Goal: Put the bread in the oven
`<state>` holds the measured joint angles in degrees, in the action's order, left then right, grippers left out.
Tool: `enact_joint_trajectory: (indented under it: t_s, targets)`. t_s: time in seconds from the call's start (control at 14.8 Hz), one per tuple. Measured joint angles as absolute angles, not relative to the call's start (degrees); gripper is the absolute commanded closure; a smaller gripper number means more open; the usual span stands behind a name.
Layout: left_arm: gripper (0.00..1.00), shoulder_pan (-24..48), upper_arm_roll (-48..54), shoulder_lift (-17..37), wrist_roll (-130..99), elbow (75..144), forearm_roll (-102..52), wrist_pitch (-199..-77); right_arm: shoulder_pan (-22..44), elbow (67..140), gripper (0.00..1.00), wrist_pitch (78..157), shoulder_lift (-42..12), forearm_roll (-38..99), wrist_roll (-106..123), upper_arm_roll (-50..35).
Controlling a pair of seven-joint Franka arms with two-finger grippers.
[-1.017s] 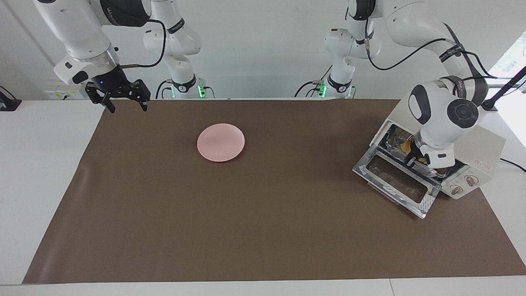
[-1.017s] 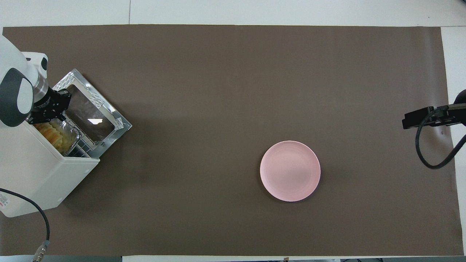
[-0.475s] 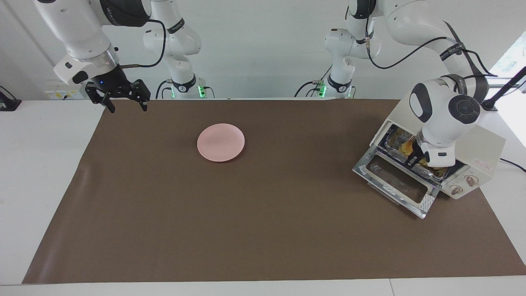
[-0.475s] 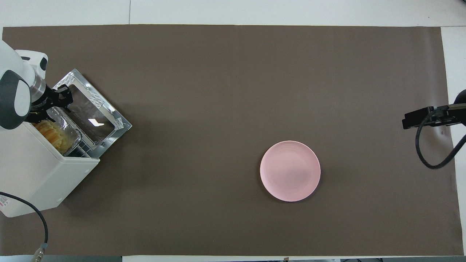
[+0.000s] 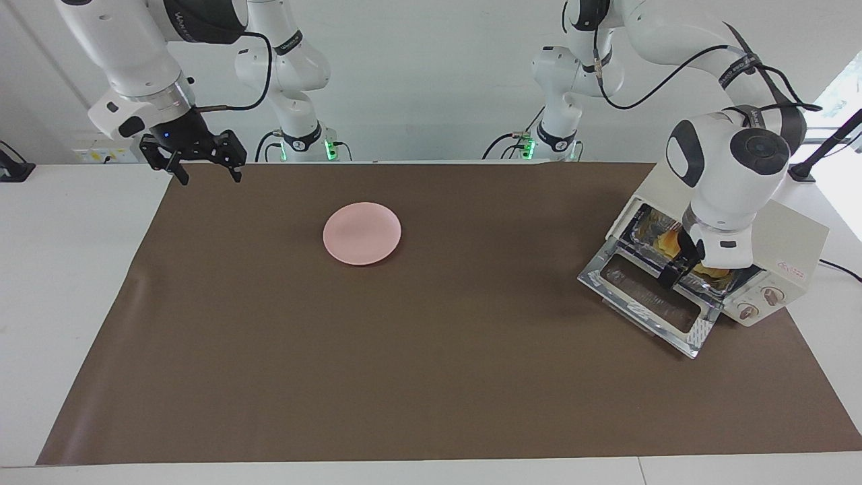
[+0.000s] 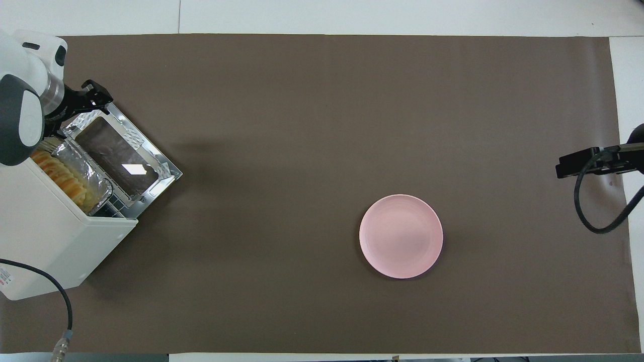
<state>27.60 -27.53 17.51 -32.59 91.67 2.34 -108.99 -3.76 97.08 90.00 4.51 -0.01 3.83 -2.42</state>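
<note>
The left arm bends down from its base to the cream-white boxy toaster oven [image 5: 774, 252] standing on the brown mat [image 5: 431, 337] at the left arm's end of the desk, close to the mat's edge nearest the robots. Its wrist points almost straight down, and the left gripper [image 5: 680, 268] hangs at the oven's mouth, over the inner edge of the glass drop-down door [image 5: 646, 300], which lies folded open and flat. Its fingers stand apart and hold nothing.

The small golden ridged bread loaf [image 6: 63, 176] lies inside the oven in a crinkled silver foil tray [image 6: 95, 183], on the rack just inside the opening. The bread is beside and below the fingers, free of them; in the overhead view the gripper sits over the door corner farthest from the robots, clear of the loaf.

The right arm waits, raised over the middle of the mat's edge at its own end of the desk. The right gripper [image 5: 205, 174] points down, fingers apart and empty.

A round pink plate [image 5: 362, 233] rests on the mat, between the two grippers and well apart from both.
</note>
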Motion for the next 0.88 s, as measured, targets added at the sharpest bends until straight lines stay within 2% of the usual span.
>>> enact_joint_trajectory:
  t_s: [0.2,0.61,0.88]
  targets:
    - [0.00,27.90,-27.54,14.97,-24.21,90.22,1.14,-104.12,-3.76,97.08,0.00,90.00,4.51,-0.01,3.84,-2.42]
    - [0.00,27.93,-27.62,2.68,-7.34,89.65,0.10,-87.46,-3.76,97.08,0.00,90.00,4.51,-0.01,3.84,-2.42]
    - [0.00,28.00,-27.60,-0.15,-2.13,90.23,0.09,-82.56,-3.76,97.08,0.00,90.00,4.51,-0.01,3.84,-2.42]
